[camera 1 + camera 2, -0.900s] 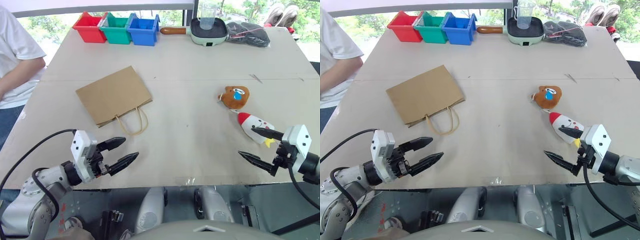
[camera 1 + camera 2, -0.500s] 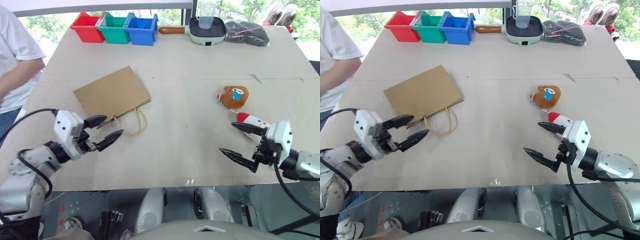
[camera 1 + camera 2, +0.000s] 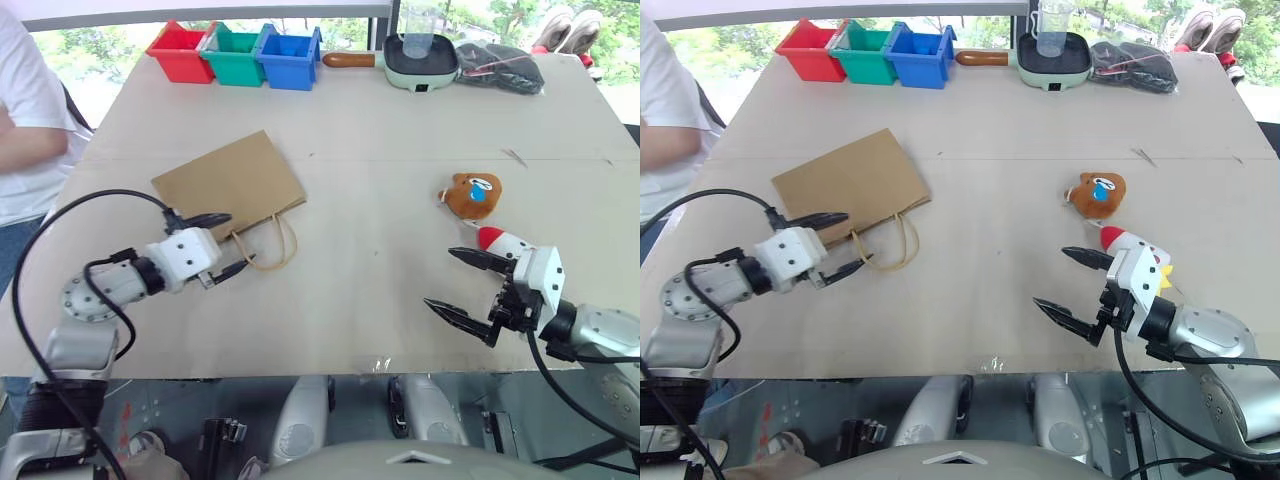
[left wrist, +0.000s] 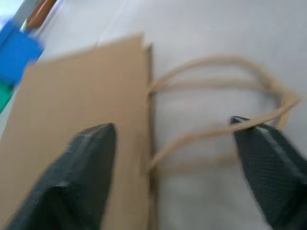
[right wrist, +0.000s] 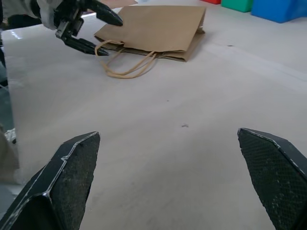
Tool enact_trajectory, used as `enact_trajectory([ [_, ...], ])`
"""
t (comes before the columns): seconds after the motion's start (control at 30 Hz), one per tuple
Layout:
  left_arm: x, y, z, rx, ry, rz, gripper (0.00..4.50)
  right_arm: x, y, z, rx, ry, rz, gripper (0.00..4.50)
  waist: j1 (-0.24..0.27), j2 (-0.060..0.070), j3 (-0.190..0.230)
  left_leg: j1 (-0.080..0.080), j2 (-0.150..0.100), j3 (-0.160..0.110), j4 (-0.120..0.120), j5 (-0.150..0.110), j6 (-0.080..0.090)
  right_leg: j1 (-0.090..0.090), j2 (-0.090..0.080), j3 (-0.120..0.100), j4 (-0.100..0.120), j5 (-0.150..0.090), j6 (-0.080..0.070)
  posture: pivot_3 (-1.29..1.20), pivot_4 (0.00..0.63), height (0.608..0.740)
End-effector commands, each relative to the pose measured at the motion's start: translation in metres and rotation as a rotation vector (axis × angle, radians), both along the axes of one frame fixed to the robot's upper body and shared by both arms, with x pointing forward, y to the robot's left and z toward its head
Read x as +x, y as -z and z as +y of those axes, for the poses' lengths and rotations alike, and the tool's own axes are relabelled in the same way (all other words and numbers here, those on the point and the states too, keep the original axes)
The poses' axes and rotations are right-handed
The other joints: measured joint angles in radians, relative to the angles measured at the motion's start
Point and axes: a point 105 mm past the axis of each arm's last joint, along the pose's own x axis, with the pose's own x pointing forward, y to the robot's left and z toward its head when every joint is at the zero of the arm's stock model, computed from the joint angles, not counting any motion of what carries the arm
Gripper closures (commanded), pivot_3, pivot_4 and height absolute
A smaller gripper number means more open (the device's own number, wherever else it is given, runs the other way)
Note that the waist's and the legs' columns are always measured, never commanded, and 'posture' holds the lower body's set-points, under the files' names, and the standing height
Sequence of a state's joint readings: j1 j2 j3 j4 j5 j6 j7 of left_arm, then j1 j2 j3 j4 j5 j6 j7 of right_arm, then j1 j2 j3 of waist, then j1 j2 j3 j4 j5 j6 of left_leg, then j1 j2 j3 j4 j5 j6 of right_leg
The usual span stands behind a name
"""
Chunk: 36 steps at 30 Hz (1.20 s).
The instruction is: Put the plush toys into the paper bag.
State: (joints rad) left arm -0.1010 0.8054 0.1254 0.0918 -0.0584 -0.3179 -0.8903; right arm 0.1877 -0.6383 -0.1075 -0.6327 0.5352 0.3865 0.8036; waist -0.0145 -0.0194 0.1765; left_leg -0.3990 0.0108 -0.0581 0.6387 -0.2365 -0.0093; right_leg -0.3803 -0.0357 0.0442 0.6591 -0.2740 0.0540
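2 twisted paper loops of the flat kraft paper bag (image 3: pixel 228 187) lie between the spread left gripper (image 3: pixel 224 243); right gripper (image 3: pixel 465 286) gapes empty.

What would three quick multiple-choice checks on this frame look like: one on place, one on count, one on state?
1. Where is the left gripper?
A. at the paper bag's handles
B. over the orange-brown plush
C. beside the blue bin

2. How many plastic bins stand in the row at the table's far edge?
A. two
B. three
C. four

3. How does the paper bag lie?
A. upright, mouth open
B. on its side, toys inside
C. flat on the table

Answers:
1 A, its open fingers straddle the bag's mouth edge and the handles.
2 B, a red, a green and a blue one.
3 C, it lies flat, while the orange-brown plush and the white cone-shaped plush sit out on the table by the open right gripper.
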Motion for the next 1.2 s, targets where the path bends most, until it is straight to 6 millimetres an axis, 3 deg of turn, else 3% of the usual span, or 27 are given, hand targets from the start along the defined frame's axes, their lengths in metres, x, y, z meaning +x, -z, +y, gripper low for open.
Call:
enact_trajectory([
  [0.03, 0.002, -0.006, -0.005, -0.019, 0.032, -0.037, 2.32, -0.005, -0.010, 0.009, 0.001, -0.018, -0.061, 0.00, -0.004, 0.000, 0.000, 0.000, 0.000, 0.000, 0.000, 0.000, 0.000, 0.000, 0.000, 0.000, 0.000, 0.000, 0.000, 0.00, 0.150, 0.740],
  [0.17, 0.007, -0.016, -0.028, -0.268, 0.072, 0.028, 4.28, -0.001, -0.007, 0.010, -0.043, 0.054, -0.087, 0.00, 0.001, 0.000, 0.000, 0.000, 0.000, 0.000, 0.000, 0.000, 0.000, 0.000, 0.001, -0.001, 0.003, 0.000, 0.000, 0.00, 0.150, 0.740],
  [0.2, 0.008, -0.020, -0.033, -0.344, 0.080, 0.055, 4.44, 0.002, -0.005, 0.010, -0.056, 0.073, -0.093, 0.00, 0.002, 0.000, 0.000, 0.000, 0.000, 0.000, 0.001, 0.000, 0.000, 0.000, 0.001, -0.001, 0.003, 0.000, 0.000, 0.00, 0.150, 0.740],
  [0.43, -0.003, -0.069, -0.082, -0.844, 0.273, 0.267, 4.44, 0.014, -0.004, 0.030, 0.019, 0.031, -0.039, 0.00, -0.001, 0.000, 0.000, -0.001, 0.000, -0.003, 0.006, 0.000, 0.000, 0.001, 0.001, -0.002, 0.004, 0.000, 0.001, 0.00, 0.150, 0.740],
  [0.57, -0.009, -0.085, -0.104, -0.967, 0.374, 0.371, 4.50, 0.026, -0.011, 0.045, 0.079, -0.009, -0.029, 1.66, -0.002, 0.000, 0.000, 0.000, 0.000, -0.003, 0.007, 0.000, 0.000, 0.002, 0.002, -0.002, 0.005, 0.000, 0.000, 0.00, 0.150, 0.740],
  [0.77, -0.011, -0.095, -0.125, -1.008, 0.475, 0.460, 4.50, 0.058, -0.017, 0.091, 0.079, -0.109, -0.061, 4.45, -0.006, 0.000, 0.000, 0.000, -0.002, -0.003, 0.007, 0.000, 0.000, 0.002, 0.004, -0.002, 0.005, 0.000, 0.000, 0.00, 0.150, 0.740],
  [0.87, -0.009, -0.102, -0.128, -1.013, 0.495, 0.458, 4.50, 0.073, -0.007, 0.114, 0.052, -0.162, -0.036, 4.45, -0.003, 0.000, 0.000, 0.000, -0.002, -0.003, 0.007, 0.000, 0.000, 0.002, 0.005, -0.002, 0.005, 0.000, 0.000, 0.00, 0.150, 0.740],
  [1.0, -0.013, -0.113, -0.135, -1.012, 0.540, 0.449, 4.50, 0.094, 0.024, 0.151, -0.030, -0.217, 0.019, 4.45, -0.005, 0.000, 0.000, 0.000, -0.002, -0.002, 0.008, 0.000, 0.000, 0.002, 0.004, -0.002, 0.005, 0.000, 0.000, 0.00, 0.150, 0.740],
  [1.2, -0.010, -0.125, -0.128, -1.005, 0.509, 0.377, 4.50, 0.107, 0.057, 0.168, -0.136, -0.211, 0.055, 4.45, -0.004, 0.000, 0.001, -0.001, -0.003, -0.003, 0.007, 0.000, -0.001, 0.001, 0.003, -0.002, 0.005, 0.000, 0.000, 0.00, 0.150, 0.740],
])
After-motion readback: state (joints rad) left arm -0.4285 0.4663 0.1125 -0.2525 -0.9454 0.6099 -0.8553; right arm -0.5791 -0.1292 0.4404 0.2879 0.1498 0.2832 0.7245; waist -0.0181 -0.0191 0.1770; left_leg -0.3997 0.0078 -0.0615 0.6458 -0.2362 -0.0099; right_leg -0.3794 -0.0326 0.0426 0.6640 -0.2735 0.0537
